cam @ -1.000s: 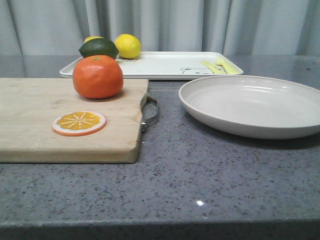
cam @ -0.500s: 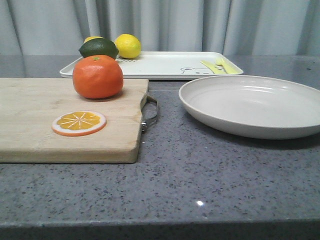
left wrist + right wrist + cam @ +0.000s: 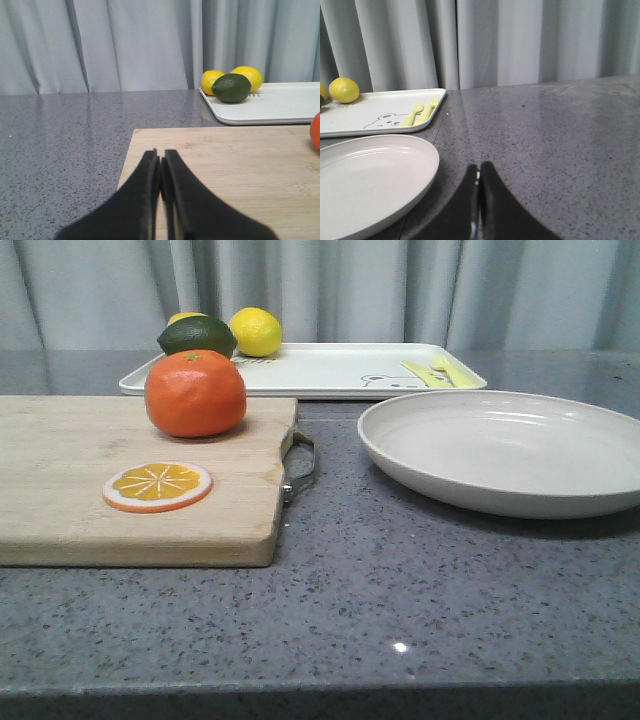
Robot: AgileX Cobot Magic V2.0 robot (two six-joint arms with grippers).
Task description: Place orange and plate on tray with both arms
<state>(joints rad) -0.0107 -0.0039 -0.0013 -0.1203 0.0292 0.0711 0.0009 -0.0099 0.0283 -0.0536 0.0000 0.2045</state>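
Plainly nothing has been lifted yet: the orange (image 3: 195,393) sits on the wooden cutting board (image 3: 60,480), near its far edge and behind the orange slice (image 3: 158,486), while the plate (image 3: 505,450) rests flat on the grey table (image 3: 400,590) to the right of the board, and the tray (image 3: 330,370) lies beyond both, with a lemon (image 3: 256,332) and a dark green fruit (image 3: 197,335) at its left end. The left gripper (image 3: 160,165) hangs low over the near part of the board with its fingers pressed together and nothing between them; the right gripper (image 3: 478,175) hovers over bare table just beside the plate's rim, likewise closed and empty. The orange looks firm, round and fairly light, with a dimpled skin that should give some grip, but being a ball it will likely roll or squirt out of a pinch taken off-centre, so the jaws ought to open wide and close across its widest middle. The plate looks rigid, smooth and probably slippery, and it may chip if dropped; lying flat, it offers only its raised rim, so the sensible hold is one finger over and one under the edge nearest the right arm, taken gently enough that the plate does not tip or slide
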